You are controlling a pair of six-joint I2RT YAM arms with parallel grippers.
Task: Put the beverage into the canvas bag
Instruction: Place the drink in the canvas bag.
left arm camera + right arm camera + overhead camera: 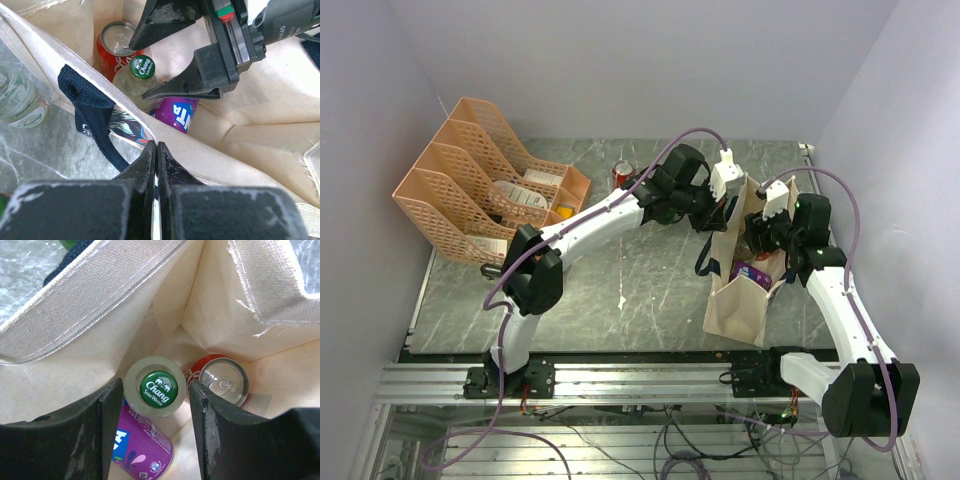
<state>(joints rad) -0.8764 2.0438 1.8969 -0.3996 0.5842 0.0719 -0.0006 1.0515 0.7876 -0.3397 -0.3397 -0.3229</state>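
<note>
The canvas bag (738,310) stands on the grey table (620,270), in front of the right arm. The left gripper (156,146) has its jaws pressed together, pinching the bag's rim beside the navy handle (92,117). The right gripper (155,382) is inside the bag's mouth, jaws apart on either side of the Chang soda water bottle (142,70), with narrow gaps visible. The bottle stands upright on the bag's floor, just beside a red can (225,382) and a purple can (145,445).
</note>
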